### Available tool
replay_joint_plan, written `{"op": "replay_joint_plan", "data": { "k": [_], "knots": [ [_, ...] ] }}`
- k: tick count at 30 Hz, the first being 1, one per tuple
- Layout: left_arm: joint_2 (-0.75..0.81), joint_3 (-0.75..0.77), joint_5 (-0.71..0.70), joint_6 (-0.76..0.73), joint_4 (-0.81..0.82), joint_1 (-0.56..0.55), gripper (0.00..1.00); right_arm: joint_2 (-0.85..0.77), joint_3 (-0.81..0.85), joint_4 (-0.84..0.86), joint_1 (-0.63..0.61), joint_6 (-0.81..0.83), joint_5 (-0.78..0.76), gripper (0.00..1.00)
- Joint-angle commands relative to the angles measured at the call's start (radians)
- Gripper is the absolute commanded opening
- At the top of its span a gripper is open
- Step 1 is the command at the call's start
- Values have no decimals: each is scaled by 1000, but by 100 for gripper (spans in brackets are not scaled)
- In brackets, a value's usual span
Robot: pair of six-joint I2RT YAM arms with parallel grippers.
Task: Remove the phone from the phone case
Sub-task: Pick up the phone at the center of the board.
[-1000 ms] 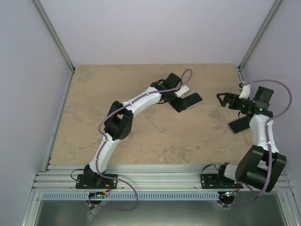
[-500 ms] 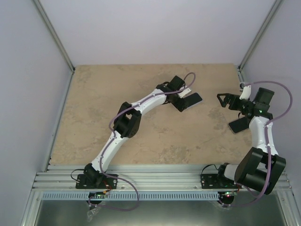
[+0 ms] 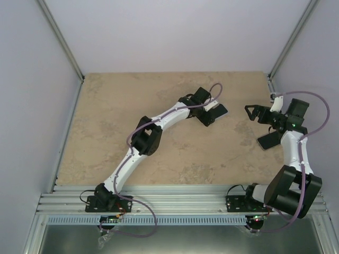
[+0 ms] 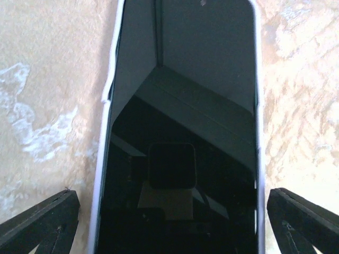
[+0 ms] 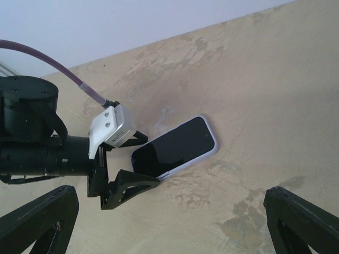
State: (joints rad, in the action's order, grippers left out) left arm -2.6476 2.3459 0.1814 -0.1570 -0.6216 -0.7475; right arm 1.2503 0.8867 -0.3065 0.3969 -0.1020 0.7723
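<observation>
The phone lies screen up on the table, dark glass in a pale lavender case. The case rim has a small break on its left side. My left gripper is open, with one finger on each side of the phone's near end, neither visibly touching it. In the top view the phone lies at mid-right with the left gripper over its near end. The right wrist view shows the phone and the left gripper. My right gripper is open and empty, to the right of the phone.
The beige stone-pattern table is walled by pale panels on the left, back and right. Metal rails run along the near edge by the arm bases. The right gripper's fingers frame bare table.
My left arm has stretched further towards the phone, bringing its open fingers around the phone's near end. The right arm has barely moved.
</observation>
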Motion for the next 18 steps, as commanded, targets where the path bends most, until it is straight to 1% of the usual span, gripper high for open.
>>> {"op": "replay_joint_plan", "data": {
  "k": [1,5,9,11,14,16,18],
  "knots": [
    [-42,20,26,14,28,-21,99,8,-12,21,7,0,-5,98],
    [-63,36,-2,7,39,-40,99,10,-15,24,7,-1,-7,98],
    [-84,58,-99,15,29,-50,98,11,-8,19,8,-3,-11,98],
    [-80,58,-130,21,13,-51,93,9,-9,20,7,-7,-12,98],
    [-58,43,-138,23,-20,-50,85,20,8,9,8,-11,-13,98],
    [-22,-5,-133,23,-22,-50,79,34,26,-3,9,-19,-7,98],
    [55,-102,-132,30,15,-50,71,48,36,-4,8,-32,1,98]
  ]
}}
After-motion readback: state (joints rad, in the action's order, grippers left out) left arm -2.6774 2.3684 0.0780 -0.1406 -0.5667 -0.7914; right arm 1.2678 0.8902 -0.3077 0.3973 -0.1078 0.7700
